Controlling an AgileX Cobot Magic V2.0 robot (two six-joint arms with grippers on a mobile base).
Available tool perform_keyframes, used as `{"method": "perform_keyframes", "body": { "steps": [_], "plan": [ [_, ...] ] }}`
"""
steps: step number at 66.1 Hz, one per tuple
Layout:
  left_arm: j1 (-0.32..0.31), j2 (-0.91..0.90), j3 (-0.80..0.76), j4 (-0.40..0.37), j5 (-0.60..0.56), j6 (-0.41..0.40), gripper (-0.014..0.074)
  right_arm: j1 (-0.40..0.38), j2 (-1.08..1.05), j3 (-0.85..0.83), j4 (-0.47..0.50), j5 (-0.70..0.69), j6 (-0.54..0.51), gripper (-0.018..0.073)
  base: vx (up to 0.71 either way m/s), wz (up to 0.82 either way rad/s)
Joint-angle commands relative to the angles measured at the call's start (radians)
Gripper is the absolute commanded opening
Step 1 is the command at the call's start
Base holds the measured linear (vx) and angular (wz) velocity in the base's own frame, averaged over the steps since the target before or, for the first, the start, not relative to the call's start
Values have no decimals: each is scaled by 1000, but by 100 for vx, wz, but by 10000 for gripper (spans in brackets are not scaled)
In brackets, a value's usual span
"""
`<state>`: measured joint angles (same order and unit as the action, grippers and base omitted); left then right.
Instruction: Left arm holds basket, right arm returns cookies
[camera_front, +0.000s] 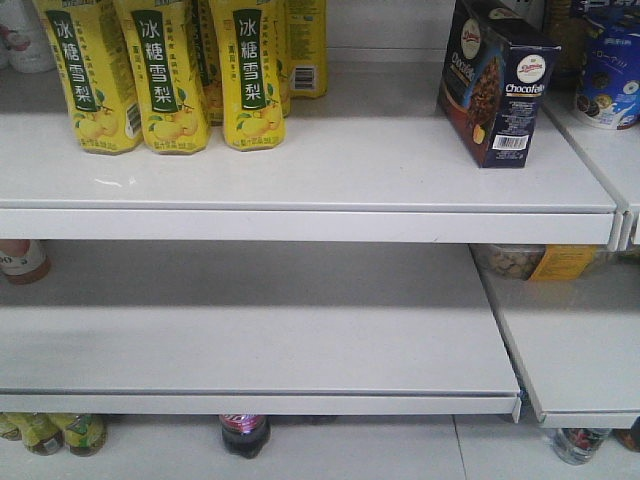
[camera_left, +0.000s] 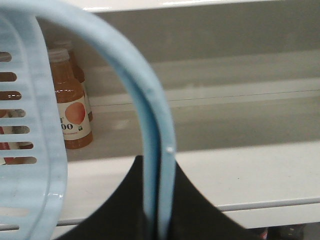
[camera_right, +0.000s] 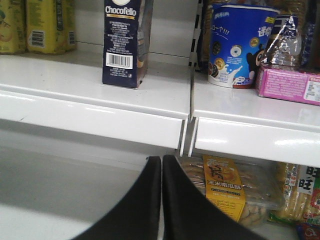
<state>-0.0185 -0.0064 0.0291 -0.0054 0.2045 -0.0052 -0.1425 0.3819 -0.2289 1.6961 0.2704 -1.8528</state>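
The cookies (camera_front: 497, 80), a dark navy "Chocofello" carton, stand upright on the upper white shelf (camera_front: 300, 175) near its right end; the right wrist view shows the cookies (camera_right: 124, 42) with the barcode side facing me. My right gripper (camera_right: 161, 162) is shut with nothing between its black fingers, below and in front of that shelf, apart from the carton. My left gripper (camera_left: 159, 165) is shut on the light blue handle (camera_left: 150, 115) of the basket (camera_left: 30, 165), whose slotted wall fills the left of the left wrist view. Neither arm appears in the front view.
Yellow pear-drink bottles (camera_front: 170, 70) stand at the upper shelf's left. A blue cookie tub (camera_right: 239, 45) and a pink box (camera_right: 290, 82) sit on the neighbouring shelf. A biscuit pack with a yellow label (camera_right: 225, 187) lies below. An orange juice bottle (camera_left: 70, 100) stands beyond the basket.
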Motion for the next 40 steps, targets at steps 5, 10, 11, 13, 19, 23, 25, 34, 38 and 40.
{"method": "perform_keyframes", "body": {
  "steps": [5, 10, 11, 13, 19, 23, 25, 34, 38, 40],
  "plan": [
    [0, -18, -25, 18, -98, 5, -6, -56, 12, -30, -291, 158, 217, -8, 0, 0],
    [0, -18, -25, 18, -98, 5, -6, -55, 12, -30, -412, 114, 409, -8, 0, 0],
    [0, -18, -25, 18, -98, 5, -6, -55, 12, -30, -451, 102, 472, -8, 0, 0],
    [0, -18, -25, 18, -98, 5, -6, -55, 12, -30, -505, 78, 556, -8, 0, 0],
    [0, -18, -25, 18, -98, 5, -6, -55, 12, -30, -707, 10, 818, -8, 0, 0],
    [0, -18, -25, 18, -98, 5, -6, -55, 12, -30, -860, -27, 981, -8, 0, 0],
    [0, -18, -25, 18, -98, 5, -6, -55, 12, -30, -929, -41, 1051, -8, 0, 0],
    [0, -18, -25, 18, -98, 5, -6, -55, 12, -30, -1266, -73, 1374, -8, 0, 0],
    [0, -18, -25, 18, -98, 5, -6, -55, 12, -30, -1363, -92, 1481, -8, 0, 0],
    [0, -18, -25, 18, -98, 5, -6, -55, 9, -30, -1403, -102, 1536, -8, 0, 0]
  ]
}}
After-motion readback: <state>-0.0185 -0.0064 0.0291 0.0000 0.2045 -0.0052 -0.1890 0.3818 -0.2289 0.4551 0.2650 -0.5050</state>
